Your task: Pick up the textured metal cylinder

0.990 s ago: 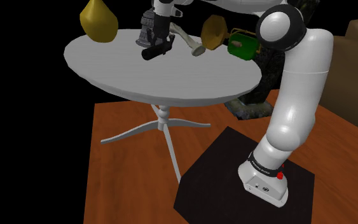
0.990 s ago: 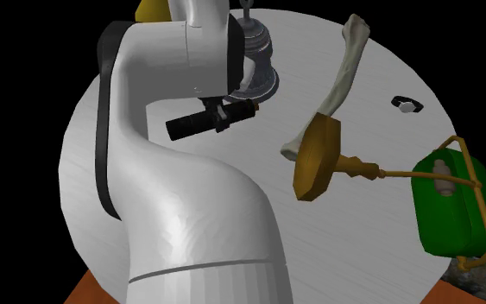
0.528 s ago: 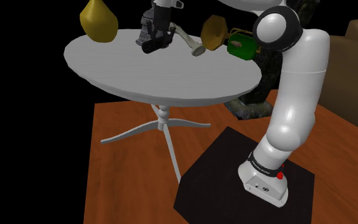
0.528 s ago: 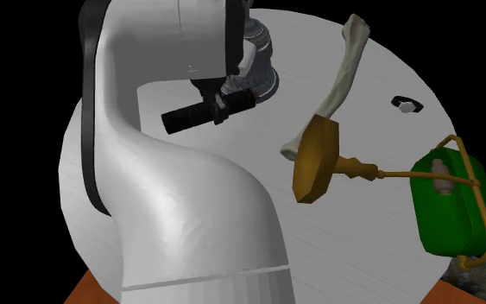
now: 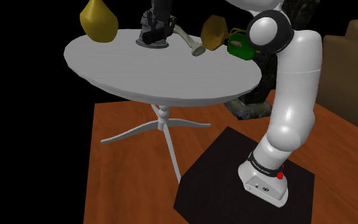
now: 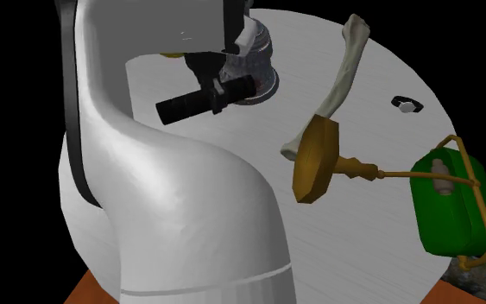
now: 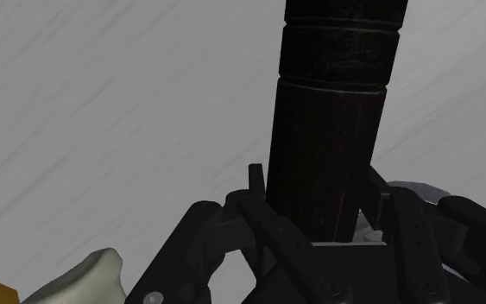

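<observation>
The cylinder (image 6: 199, 100) is black with ribbed bands near one end. It lies level in the air, just above the white round table (image 6: 146, 52), with my gripper (image 6: 221, 89) shut around its middle. In the wrist view the cylinder (image 7: 334, 112) runs away from the hand, and the black fingers (image 7: 258, 229) clasp its near end. From the shoulder camera the gripper (image 5: 157, 25) hangs over the table's far side, in front of a silver ornament (image 5: 151, 22).
On the table (image 5: 171, 70) are a silver ornament (image 6: 260, 65), a pale bone (image 6: 340, 78), a brass horn-like piece (image 6: 318, 160), a green case (image 6: 452, 203), a small ring (image 6: 407, 104) and a yellow pear-shaped thing (image 5: 98, 19). A brown sofa (image 5: 355, 57) stands at the shoulder view's right.
My gripper has lifted the black cylinder higher above the table. The arm has risen and drawn back.
</observation>
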Tool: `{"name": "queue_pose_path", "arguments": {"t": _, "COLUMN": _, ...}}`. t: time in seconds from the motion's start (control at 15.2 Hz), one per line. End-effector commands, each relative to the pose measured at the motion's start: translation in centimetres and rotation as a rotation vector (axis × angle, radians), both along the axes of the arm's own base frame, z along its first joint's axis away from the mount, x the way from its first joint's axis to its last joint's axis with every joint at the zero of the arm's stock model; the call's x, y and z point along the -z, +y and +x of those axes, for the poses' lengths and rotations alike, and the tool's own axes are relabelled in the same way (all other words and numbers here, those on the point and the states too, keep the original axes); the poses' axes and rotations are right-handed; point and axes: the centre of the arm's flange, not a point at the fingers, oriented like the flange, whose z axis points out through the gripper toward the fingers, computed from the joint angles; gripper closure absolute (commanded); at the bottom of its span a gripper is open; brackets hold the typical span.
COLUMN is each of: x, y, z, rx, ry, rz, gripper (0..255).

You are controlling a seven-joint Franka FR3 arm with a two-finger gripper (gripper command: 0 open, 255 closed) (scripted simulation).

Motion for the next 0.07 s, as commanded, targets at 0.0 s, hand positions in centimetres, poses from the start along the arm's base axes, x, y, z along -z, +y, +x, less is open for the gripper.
{"name": "queue_pose_path", "arguments": {"t": 0.0, "x": -0.36, "y": -0.05, "z": 0.01, "rx": 0.000, "ry": 0.000, "rz": 0.000, "gripper": 255}}
